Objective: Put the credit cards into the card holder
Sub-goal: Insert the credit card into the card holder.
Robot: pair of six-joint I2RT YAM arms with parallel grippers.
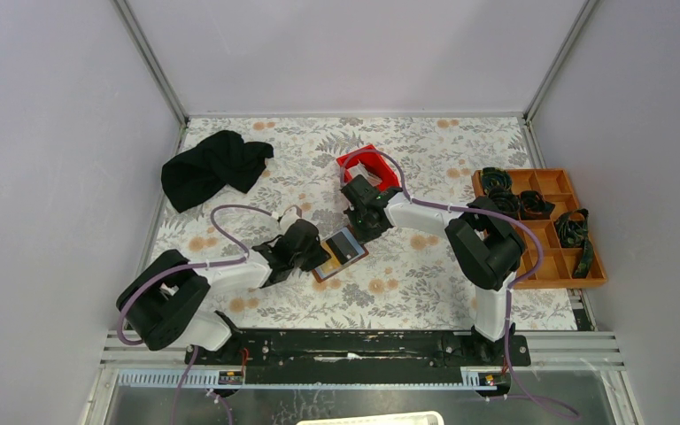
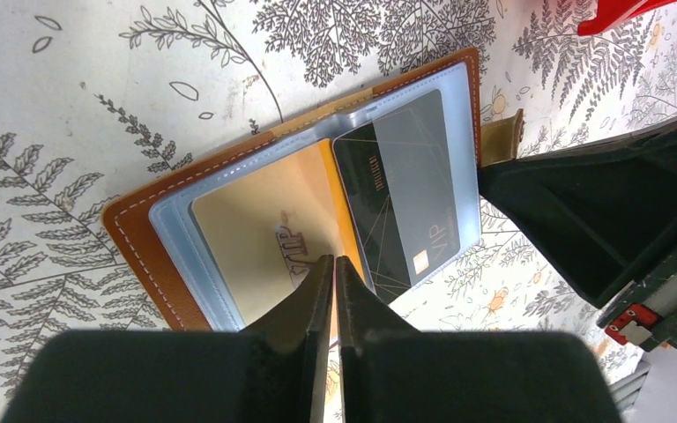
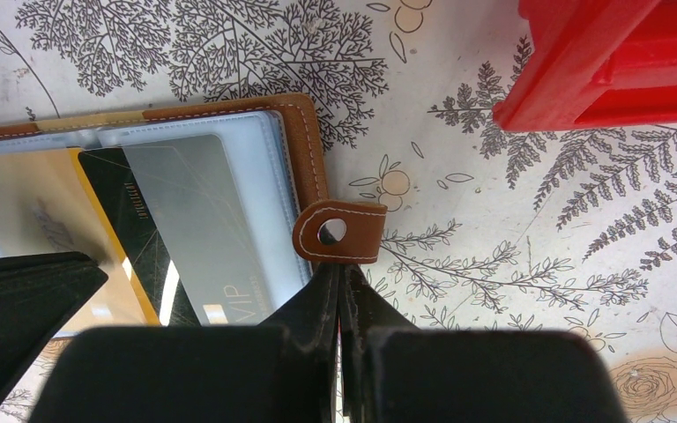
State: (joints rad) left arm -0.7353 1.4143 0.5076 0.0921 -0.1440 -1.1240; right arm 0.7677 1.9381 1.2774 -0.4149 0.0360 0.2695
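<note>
The brown card holder [image 1: 345, 252] lies open on the floral table between my two grippers. Its clear sleeves hold a gold card [image 2: 256, 220] and a dark grey card [image 2: 405, 203] marked VIP. My left gripper [image 2: 335, 262] stands with its jaws almost together, tips over the gold card's near edge, and I see nothing pinched between them. My right gripper [image 3: 341, 269] is shut, its tips at the near edge of the holder's tab clasp [image 3: 339, 232]. In the top view the left gripper [image 1: 317, 257] is at the holder's left end and the right gripper [image 1: 365, 232] at its right end.
A red bin [image 1: 370, 166] stands just behind the right gripper. A black cloth [image 1: 212, 166] lies at the back left. An orange compartment tray [image 1: 524, 173] with dark items sits along the right side.
</note>
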